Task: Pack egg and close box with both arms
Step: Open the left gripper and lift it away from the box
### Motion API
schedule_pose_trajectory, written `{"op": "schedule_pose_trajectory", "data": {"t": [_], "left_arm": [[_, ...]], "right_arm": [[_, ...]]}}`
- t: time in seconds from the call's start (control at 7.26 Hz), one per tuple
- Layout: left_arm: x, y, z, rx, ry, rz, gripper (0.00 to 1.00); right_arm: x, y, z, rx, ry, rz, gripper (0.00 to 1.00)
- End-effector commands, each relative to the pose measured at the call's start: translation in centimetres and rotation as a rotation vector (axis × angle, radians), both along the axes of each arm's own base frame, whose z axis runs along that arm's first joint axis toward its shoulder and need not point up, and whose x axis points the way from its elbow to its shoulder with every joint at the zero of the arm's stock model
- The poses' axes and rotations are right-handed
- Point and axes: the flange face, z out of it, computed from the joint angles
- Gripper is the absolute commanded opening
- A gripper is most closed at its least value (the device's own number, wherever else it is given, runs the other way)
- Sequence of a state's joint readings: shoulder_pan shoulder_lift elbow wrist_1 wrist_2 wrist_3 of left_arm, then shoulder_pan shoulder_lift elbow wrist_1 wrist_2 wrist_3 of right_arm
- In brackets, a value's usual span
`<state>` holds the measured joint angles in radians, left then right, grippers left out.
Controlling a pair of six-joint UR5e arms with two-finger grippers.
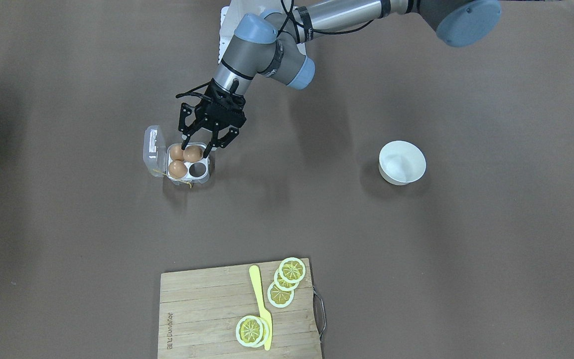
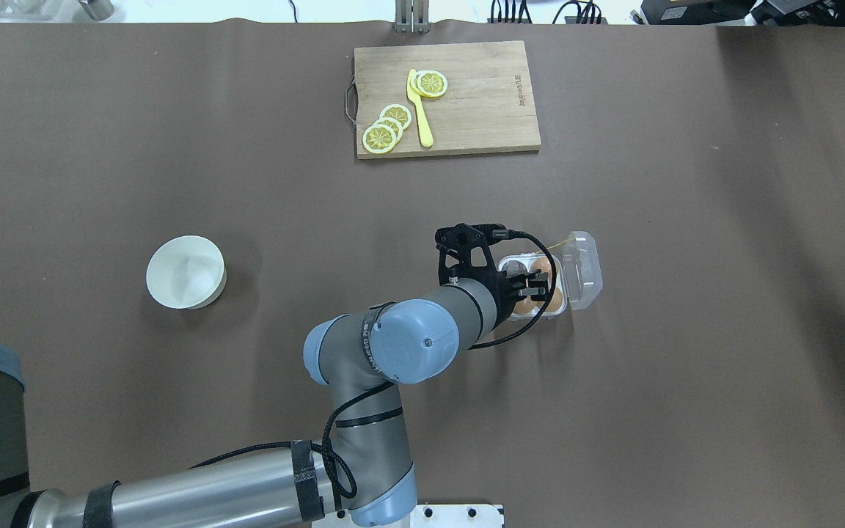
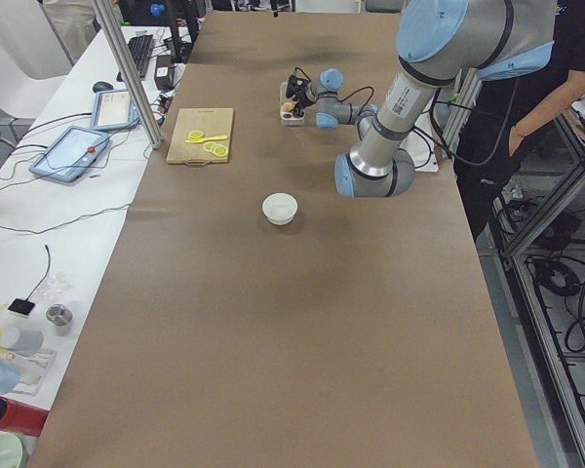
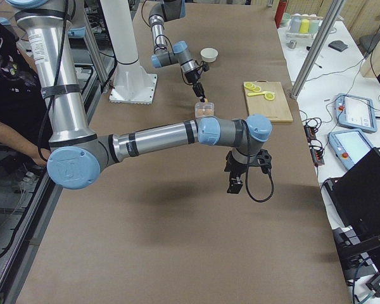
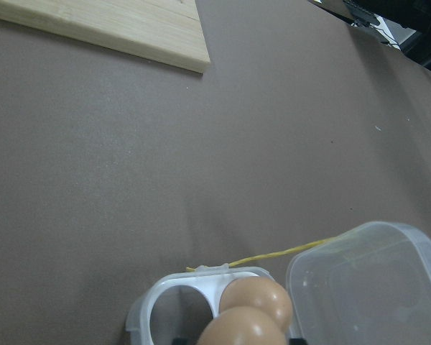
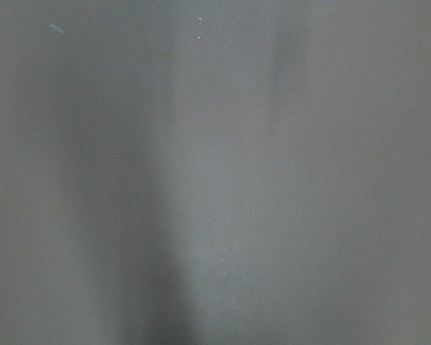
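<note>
The clear box (image 1: 198, 170) sits open on the brown table, its lid (image 1: 153, 147) folded back. It holds three orange-brown eggs and has one empty cell. My left gripper (image 1: 196, 149) reaches down into the box, its fingers on either side of the egg (image 1: 193, 153) in a back cell, half open and opening. In the left wrist view this egg (image 5: 237, 329) sits closest to the camera, beside another egg (image 5: 260, 298), the empty cell (image 5: 176, 309) and the yellowish string (image 5: 273, 255). My right gripper (image 4: 235, 185) hangs over bare table away from the box; it is open.
An empty white bowl (image 1: 401, 162) stands on the table on my left side. A wooden cutting board (image 1: 207, 309) with lemon slices (image 1: 281, 294) and a yellow knife (image 1: 259, 304) lies at the far edge. The right wrist view shows only bare table.
</note>
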<state>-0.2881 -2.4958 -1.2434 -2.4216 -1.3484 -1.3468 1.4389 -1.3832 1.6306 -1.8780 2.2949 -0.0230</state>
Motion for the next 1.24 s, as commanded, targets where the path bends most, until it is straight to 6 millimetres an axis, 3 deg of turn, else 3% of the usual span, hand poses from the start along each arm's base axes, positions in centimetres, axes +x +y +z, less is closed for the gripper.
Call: {"op": "schedule_pose_trajectory", "data": {"t": [0.0,0.41,0.69,0.83,1.1], "left_arm": [[0.0,0.0,0.0,0.000,0.001,0.000,0.97],[-0.5,-0.5,-0.2,0.008,0.002,-0.004,0.96],[-3.4,-4.9,0.1,0.085,-0.040,0.043,0.94],[-6.6,-8.7,0.3,0.077,-0.030,0.098,0.94],[-14.6,-13.8,3.6,0.047,-0.026,0.186,0.93]], "right_arm": [[0.0,-0.1,-0.2,0.003,0.000,0.000,1.00],[0.0,-0.2,-0.2,0.003,0.000,0.000,1.00],[0.0,-0.3,-0.1,0.002,0.000,0.000,1.00],[-0.1,-0.4,-0.3,0.006,-0.001,0.000,1.00],[-0.5,-0.8,-1.3,0.027,-0.004,-0.008,1.00]]}}
